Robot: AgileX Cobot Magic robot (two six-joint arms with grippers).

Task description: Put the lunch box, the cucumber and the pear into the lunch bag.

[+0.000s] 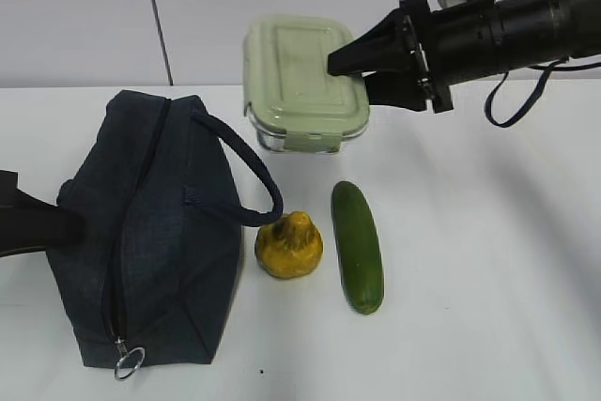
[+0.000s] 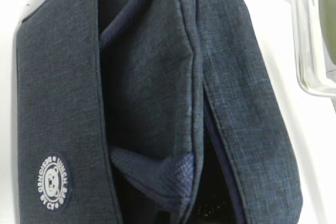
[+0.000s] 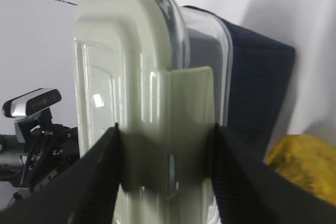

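The lunch box (image 1: 302,77), see-through with a pale green lid, is at the back of the white table (image 1: 488,260), and the right gripper (image 1: 349,65) has its black fingers squeezed on one end of it. In front lie the dark green cucumber (image 1: 358,245) and the blotchy yellow pear (image 1: 289,246), just beside the dark blue lunch bag (image 1: 155,232). The left gripper (image 1: 38,223) is clenched at the bag's edge, mostly cut off, and the bag's round bear badge (image 2: 53,182) has writing too small to read.

I can't see my left gripper (image 1: 56,224) fingertips behind the lunch bag (image 1: 160,232), its arm cut off at the frame edge.
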